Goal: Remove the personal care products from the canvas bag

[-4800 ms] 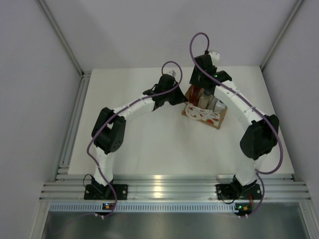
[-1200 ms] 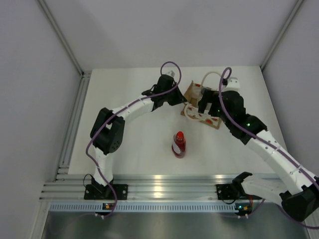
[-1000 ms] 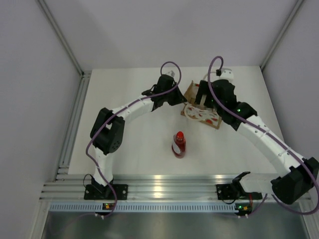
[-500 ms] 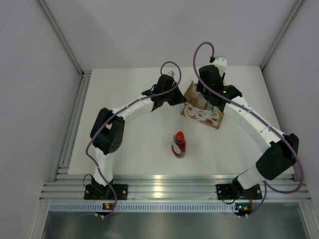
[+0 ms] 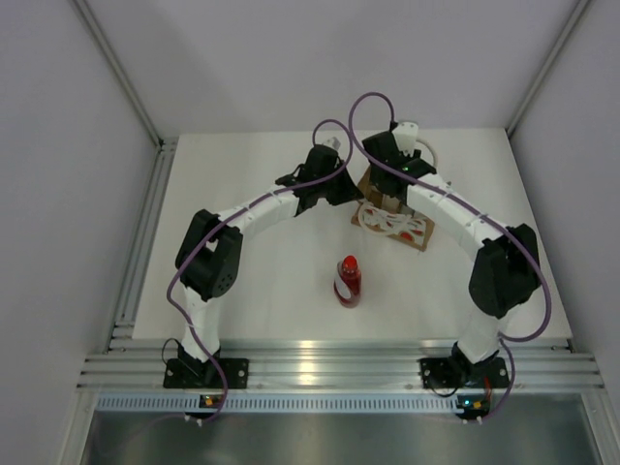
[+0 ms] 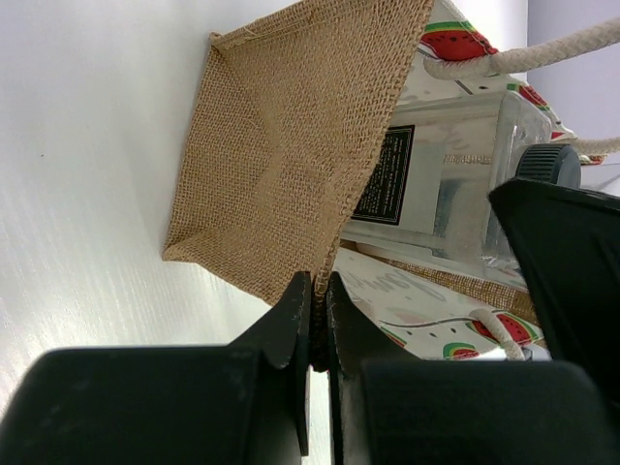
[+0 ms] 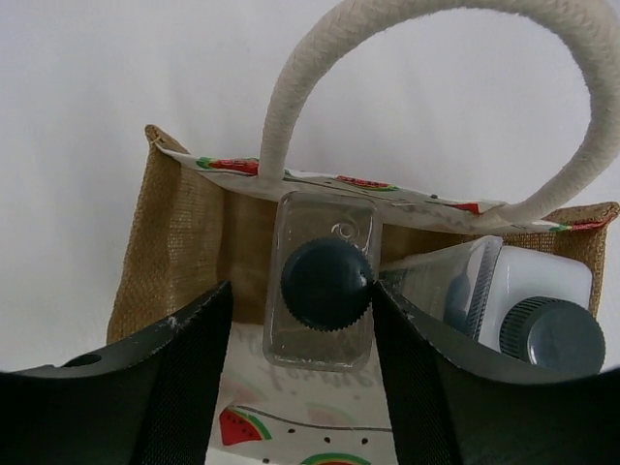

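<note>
The canvas bag (image 5: 395, 215) stands at the back middle of the table, with watermelon print and rope handles (image 7: 426, 29). My left gripper (image 6: 318, 291) is shut on its burlap side edge (image 6: 291, 174). My right gripper (image 7: 302, 291) is open right above the bag, its fingers either side of the dark cap of a clear whitish bottle (image 7: 326, 281) without touching it. Beside it in the bag are a slim grey container (image 7: 446, 286) and a second whitish bottle with a dark cap (image 7: 552, 334). The red bottle (image 5: 348, 280) stands upright on the table in front of the bag.
The white table (image 5: 271, 281) ends at a metal rail along the near edge (image 5: 320, 363). Grey walls close in the back and both sides. The right gripper's black finger (image 6: 572, 262) shows in the left wrist view, close to the bag's opening.
The red bottle, in the bag 4.8 s ago, now stands on the table. My right arm has swung back from the right to above the bag. The left gripper has not moved.
</note>
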You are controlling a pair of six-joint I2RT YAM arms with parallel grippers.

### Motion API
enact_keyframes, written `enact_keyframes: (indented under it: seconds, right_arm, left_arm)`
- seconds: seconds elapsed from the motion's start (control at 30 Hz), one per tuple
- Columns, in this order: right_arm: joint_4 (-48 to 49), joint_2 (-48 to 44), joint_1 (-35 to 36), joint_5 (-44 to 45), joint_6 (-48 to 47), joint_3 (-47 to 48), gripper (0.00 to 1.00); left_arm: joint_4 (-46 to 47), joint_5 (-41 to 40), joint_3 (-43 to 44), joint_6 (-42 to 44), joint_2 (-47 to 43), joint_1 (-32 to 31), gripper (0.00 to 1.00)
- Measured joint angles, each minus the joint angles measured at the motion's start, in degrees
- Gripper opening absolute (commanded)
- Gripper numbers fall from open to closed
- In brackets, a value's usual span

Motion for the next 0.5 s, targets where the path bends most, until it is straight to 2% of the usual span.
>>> enact_keyframes:
  seconds: [0.5]
  right_arm:
    - [-0.92,5.53,-2.12,1.38,1.75,2.29,0.57]
  left_arm:
    - [-0.02,0.85,0.00,0.44,0.00,0.28,0.00]
